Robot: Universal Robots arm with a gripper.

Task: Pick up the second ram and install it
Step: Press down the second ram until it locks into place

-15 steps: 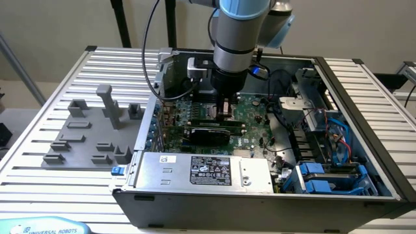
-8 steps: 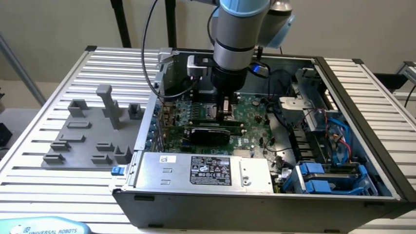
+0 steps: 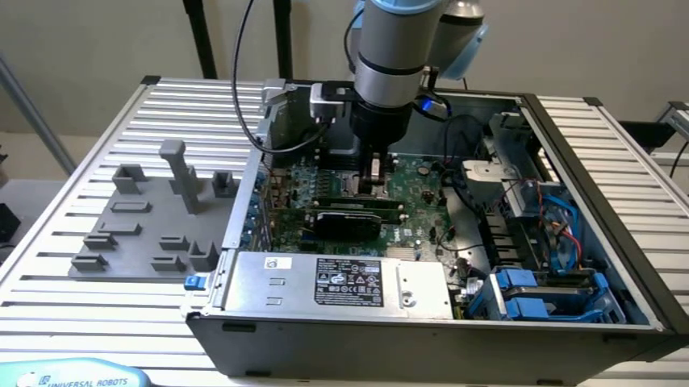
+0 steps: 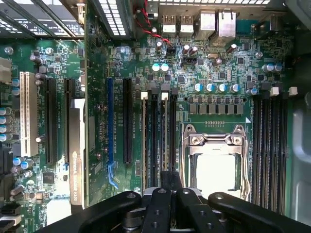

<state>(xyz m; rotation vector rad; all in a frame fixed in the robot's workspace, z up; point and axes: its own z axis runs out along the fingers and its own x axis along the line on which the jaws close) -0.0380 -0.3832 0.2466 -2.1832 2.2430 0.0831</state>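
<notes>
Nearest the exterior camera, the grey power-supply box (image 3: 339, 284) sits at the front edge of the open computer case (image 3: 603, 201), which rests on the slatted surface (image 3: 97, 290). Behind it, over the motherboard (image 4: 218, 73), the pincer (image 3: 373, 179) is pressed together above the memory slots beside the CPU socket (image 4: 216, 162). The second ram (image 4: 164, 136) stands on edge in its slot, just under the fingertips. Judging by this, the install step is in hand: seating calls for a straight downward push. Farther back, the grey fixture blocks (image 3: 161, 218) stand near the surface's far-left corner.
</notes>
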